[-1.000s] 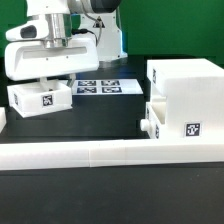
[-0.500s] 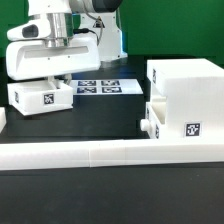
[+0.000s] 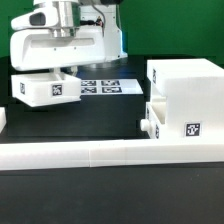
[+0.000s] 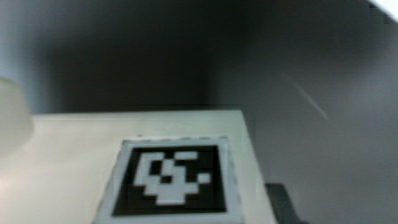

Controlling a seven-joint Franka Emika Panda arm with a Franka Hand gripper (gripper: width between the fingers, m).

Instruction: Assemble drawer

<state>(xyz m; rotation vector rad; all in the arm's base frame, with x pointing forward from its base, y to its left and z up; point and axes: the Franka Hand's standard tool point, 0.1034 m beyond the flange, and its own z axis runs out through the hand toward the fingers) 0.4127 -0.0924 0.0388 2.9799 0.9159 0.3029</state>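
A black table fills the scene, green behind. A long low white wall runs across its near edge.

In the exterior view the arm stands far left. The gripper lifts a small tray. This tray carries a square tag on its near face, sits slightly tilted, and appears to hang clear of the table. The jaws look clamped on its wall, though the fingers themselves barely show below the white hand. Just to the right of it, farther back, the marker board lies flat.

Well apart, at the exterior view's right, stands the large boxy housing. A second small tray touches its left side, lower down and also tagged. Whether that tray is slotted in cannot be told.

The wrist view shows none of that. It gives only a blurred close look at a white face of the held small tray and its tag. Dark ground lies beyond.
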